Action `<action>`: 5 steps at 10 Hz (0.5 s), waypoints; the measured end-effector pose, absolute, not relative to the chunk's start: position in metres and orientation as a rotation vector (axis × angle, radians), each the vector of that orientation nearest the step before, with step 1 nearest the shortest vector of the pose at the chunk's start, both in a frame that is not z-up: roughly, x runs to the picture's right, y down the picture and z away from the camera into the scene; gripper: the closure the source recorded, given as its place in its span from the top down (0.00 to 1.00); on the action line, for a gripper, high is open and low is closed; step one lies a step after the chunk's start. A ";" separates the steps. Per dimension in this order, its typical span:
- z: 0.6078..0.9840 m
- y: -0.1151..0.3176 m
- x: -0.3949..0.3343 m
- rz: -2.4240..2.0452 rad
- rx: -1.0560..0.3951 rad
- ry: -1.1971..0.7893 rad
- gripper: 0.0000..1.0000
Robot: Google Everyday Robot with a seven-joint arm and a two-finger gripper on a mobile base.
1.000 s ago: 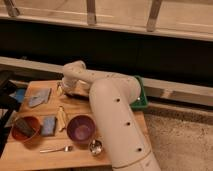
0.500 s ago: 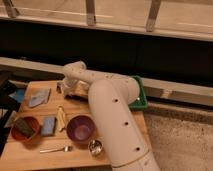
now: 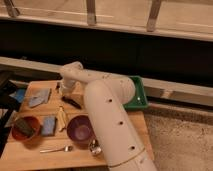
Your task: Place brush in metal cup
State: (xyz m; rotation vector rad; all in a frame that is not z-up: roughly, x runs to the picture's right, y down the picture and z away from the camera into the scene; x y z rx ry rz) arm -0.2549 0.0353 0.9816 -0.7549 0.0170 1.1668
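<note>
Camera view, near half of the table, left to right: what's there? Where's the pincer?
Orange bowl → blue pad → purple bowl → metal cup. Pincer shut at the far side of the table, near the brush.

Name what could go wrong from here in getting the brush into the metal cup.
The gripper is at the table's far side, jaws shut by the brush; a firm hold is not evident, so it may slip. The small metal cup sits close beside the arm and purple bowl; the brush may land in the bowl.
</note>
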 end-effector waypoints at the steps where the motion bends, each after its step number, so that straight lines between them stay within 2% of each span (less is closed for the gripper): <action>1: 0.980 0.036 -0.254 1.165 -0.756 0.020 0.00; 5: 0.973 0.032 -0.250 1.163 -0.750 0.019 0.00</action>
